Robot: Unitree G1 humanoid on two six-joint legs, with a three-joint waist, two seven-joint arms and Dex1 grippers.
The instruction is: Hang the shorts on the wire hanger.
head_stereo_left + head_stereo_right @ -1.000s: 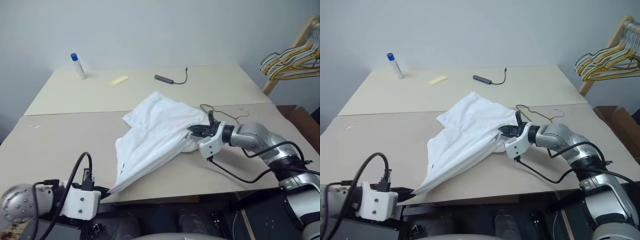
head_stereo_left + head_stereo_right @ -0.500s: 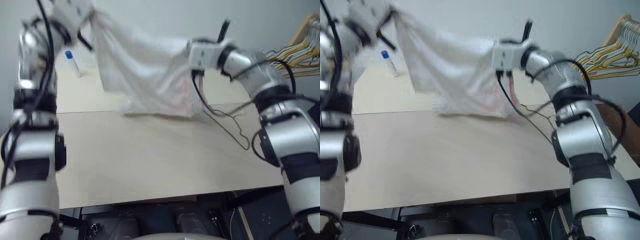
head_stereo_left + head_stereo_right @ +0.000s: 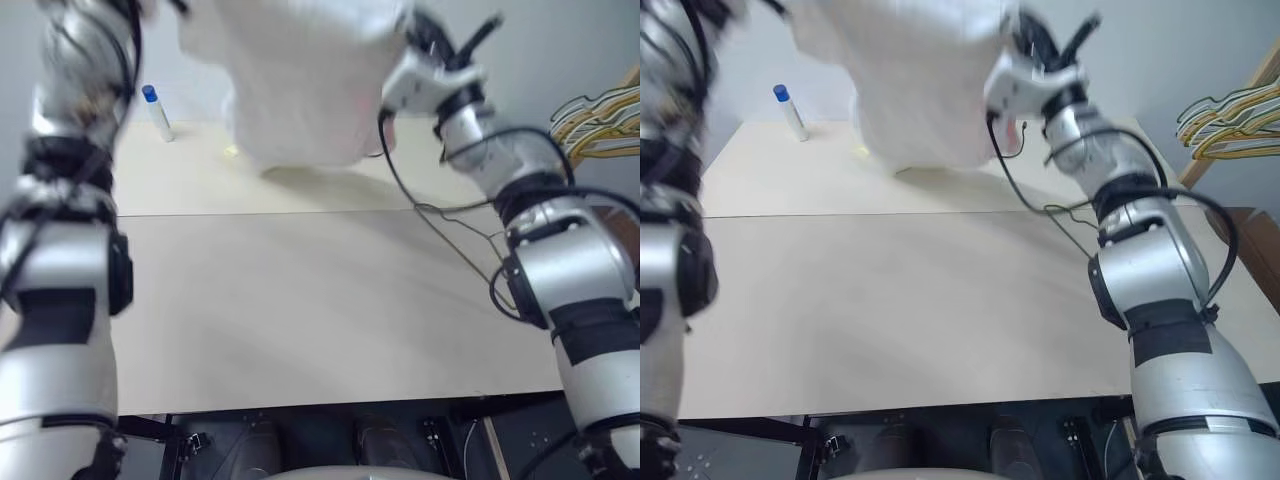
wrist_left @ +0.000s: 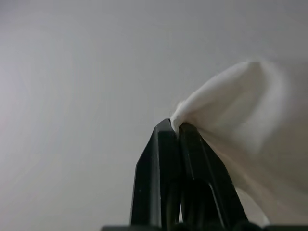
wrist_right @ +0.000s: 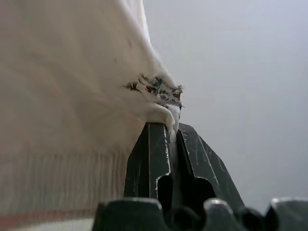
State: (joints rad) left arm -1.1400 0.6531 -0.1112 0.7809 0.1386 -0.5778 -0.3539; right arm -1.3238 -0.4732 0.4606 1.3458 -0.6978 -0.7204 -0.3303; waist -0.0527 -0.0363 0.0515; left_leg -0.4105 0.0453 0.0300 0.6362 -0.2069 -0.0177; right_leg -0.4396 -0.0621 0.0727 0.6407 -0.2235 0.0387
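both grippers clench the white shorts (image 3: 300, 80), left gripper (image 4: 174, 126) & right gripper (image 5: 172, 129) each pinching an edge, cloth held high above the table (image 3: 300, 300); wire hanger (image 3: 455, 235) lies on table by right arm.

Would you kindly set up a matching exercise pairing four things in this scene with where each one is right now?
Things:
1. shorts
2. wire hanger
3. blue-capped bottle
4. bunch of yellow and dark hangers

Places:
A. standing on the far left of the table
B. lying flat on the table, right side
C. held up in the air between the left claw and right claw
D. hanging off to the right, beyond the table

Pairs: 1-C, 2-B, 3-A, 4-D
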